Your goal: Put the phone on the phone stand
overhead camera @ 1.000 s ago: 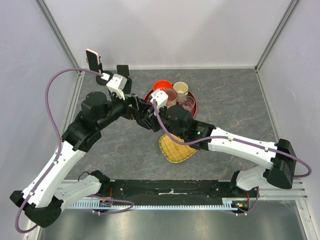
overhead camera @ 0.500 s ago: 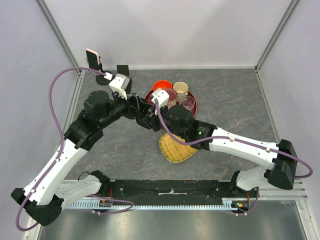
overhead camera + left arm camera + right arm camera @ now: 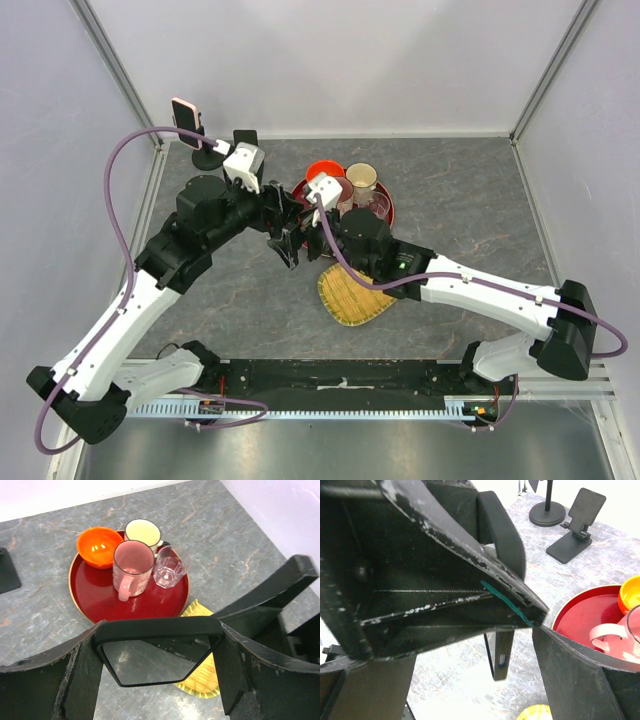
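While the red tray [image 3: 391, 212] and the woven yellow mat [image 3: 350, 298] lay where they had a second before, the left arm had swung rightward in the overhead view. Its white camera housing sat closer to frame centre, and the meeting claws sat slightly lower.

At the upper left stood a pole mount [image 3: 208, 158] carrying a pink-cased phone [image 3: 184, 117]. Just right of it, the black phone stand [image 3: 245, 141] stood partly behind the left arm's camera housing.

Near centre, the left gripper [image 3: 159, 635] pinched the phone [image 3: 150, 662] by its sides, held above the table. The overhead view hid the phone among the black fingers. The left wrist view showed its glossy face, while the right wrist view showed only its thin edge and port hanging beneath that claw. The right gripper [image 3: 470, 665] was spread wide, its fingers flanking the left claw. Whether they touched the phone could not be told.
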Controlling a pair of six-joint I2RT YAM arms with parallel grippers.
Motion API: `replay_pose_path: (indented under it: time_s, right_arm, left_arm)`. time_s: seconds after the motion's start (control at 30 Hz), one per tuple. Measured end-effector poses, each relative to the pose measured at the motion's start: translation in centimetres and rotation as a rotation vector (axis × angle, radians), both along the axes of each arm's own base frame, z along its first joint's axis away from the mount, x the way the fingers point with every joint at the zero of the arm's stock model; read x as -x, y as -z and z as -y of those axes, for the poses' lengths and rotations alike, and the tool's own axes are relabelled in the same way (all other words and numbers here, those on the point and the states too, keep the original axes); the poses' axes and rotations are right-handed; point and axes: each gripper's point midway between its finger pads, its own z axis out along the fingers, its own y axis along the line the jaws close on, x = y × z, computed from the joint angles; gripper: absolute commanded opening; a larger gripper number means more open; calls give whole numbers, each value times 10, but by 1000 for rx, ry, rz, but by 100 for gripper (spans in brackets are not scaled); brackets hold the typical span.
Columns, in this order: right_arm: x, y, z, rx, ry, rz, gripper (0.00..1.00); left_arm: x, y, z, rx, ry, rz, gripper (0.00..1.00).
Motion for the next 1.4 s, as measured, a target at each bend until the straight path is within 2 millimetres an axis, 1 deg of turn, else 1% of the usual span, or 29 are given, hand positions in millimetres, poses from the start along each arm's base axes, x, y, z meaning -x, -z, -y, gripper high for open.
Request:
replay_pose_path:
  time_s: [0.07,0.13,0.2,0.23,0.3,0.37,0.4,0.43,0.5,0.53,0.57,0.6,0.67,0.73,0.8,0.93,1.03,1.13,1.27,1.4]
  right_arm:
    - [-3,-2,5,-6,10,2,98]
    - [-5,-4,18,-14,24,6,98]
    - [-5,-5,36,-20,44,11,98]
    - [-2,-5,49,-23,54,13,98]
    - [-6,-7,70,-34,85,19,98]
    - [-9,-7,94,-41,122,20,98]
    - [-10,-6,102,-43,134,20,98]
    - [-11,-5,110,-41,150,19,98]
    - [-13,0,121,-30,171,9,98]
    - [-13,4,125,-21,177,3,98]
    - [-13,7,127,-11,181,-4,98]
    - [-13,12,130,0,185,-12,98]
    - [-13,19,135,23,192,-23,98]
    - [-14,25,139,44,202,-31,98]
    - [-16,28,142,63,213,-30,98]
    - [-25,33,152,87,252,-30,98]
    - [-32,38,157,101,277,-39,98]
    - [-38,43,161,117,299,-49,98]
    - [-45,48,167,133,321,-56,98]
    - [-51,51,170,141,337,-63,98]
  left_arm:
    - [-5,3,-2,-29,-15,10,2]
    - [-11,5,-6,-68,-35,28,2]
    - [-18,8,-11,-110,-57,44,2]
    - [-24,9,-13,-132,-70,55,2]
    - [-40,11,-18,-173,-98,78,2]
    - [-62,14,-28,-188,-133,92,2]
    - [-75,17,-36,-192,-161,91,2]
    - [-91,20,-47,-195,-196,87,2]
    - [-124,29,-71,-200,-266,72,2]
    - [-137,32,-80,-202,-287,68,2]
    - [-156,37,-91,-199,-313,66,2]
    - [-170,42,-99,-197,-327,62,2]
    - [-195,52,-109,-196,-340,52,2]
    - [-217,58,-111,-195,-338,50,2]
    - [-240,59,-109,-194,-335,68,2]
    - [-279,62,-107,-189,-332,107,2]
    - [-302,69,-109,-189,-342,123,2]
    - [-319,83,-114,-192,-354,117,2]
    - [-337,103,-124,-204,-368,94,2]
    - [-352,112,-132,-205,-377,84,2]
